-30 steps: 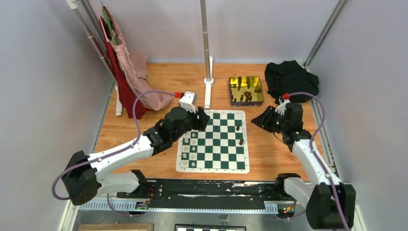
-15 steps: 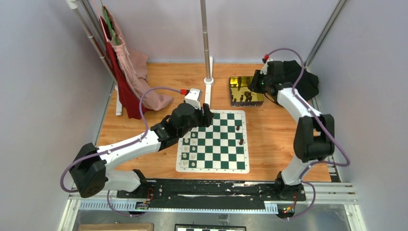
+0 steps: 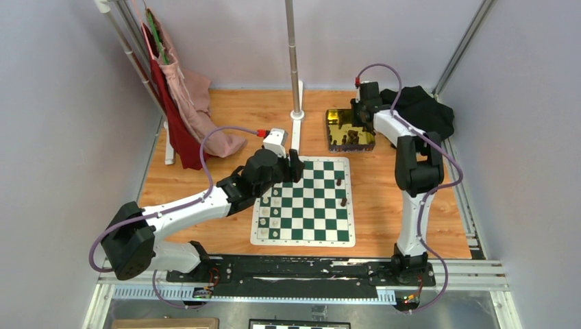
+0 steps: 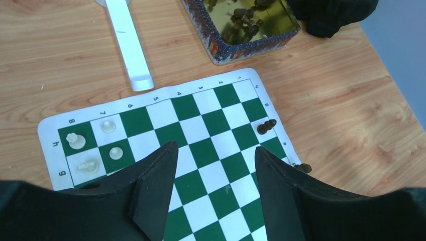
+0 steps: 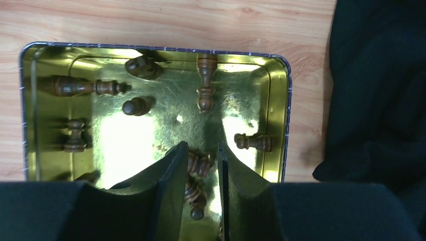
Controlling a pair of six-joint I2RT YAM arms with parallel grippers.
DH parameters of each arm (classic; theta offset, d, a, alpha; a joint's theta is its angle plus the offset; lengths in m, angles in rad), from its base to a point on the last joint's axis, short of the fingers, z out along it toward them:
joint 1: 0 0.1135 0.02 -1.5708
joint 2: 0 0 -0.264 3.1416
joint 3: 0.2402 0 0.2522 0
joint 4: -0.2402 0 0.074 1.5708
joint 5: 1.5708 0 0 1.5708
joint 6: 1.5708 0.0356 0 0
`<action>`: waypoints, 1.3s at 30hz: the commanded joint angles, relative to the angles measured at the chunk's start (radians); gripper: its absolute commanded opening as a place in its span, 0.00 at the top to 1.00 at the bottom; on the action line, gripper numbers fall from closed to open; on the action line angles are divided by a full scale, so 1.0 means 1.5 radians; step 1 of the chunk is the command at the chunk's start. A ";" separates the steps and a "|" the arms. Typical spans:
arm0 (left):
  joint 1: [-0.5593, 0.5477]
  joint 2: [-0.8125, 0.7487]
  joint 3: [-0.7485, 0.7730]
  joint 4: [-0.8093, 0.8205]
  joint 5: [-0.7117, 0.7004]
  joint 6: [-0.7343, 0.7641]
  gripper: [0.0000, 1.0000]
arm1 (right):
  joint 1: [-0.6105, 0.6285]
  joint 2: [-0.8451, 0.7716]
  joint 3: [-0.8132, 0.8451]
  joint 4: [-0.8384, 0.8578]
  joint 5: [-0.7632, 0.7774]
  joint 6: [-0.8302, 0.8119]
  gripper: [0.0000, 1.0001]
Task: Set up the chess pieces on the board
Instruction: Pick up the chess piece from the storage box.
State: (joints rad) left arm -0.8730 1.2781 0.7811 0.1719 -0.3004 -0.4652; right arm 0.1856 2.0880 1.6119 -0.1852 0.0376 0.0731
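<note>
R hand (image 5: 202,150) in tin (image 5: 30,100) to fetch chess pieces (image 5: 88,86), jaws narrow astride one, grip unclear; L hand (image 4: 215,150) apart, empty, over board (image 4: 201,105).

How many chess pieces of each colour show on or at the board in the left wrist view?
Cream pieces: 5
Dark brown pieces: 2, one of them at the right edge of the board
Total: 7
The left gripper hides the nearer squares.
</note>
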 commanded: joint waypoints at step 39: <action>-0.004 0.019 -0.008 0.054 -0.023 0.007 0.36 | 0.009 0.163 0.196 -0.087 0.016 -0.056 0.92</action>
State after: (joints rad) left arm -0.8730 1.3083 0.7685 0.2161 -0.3119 -0.4603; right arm 0.1864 2.3146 1.8709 -0.2745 0.0708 -0.0158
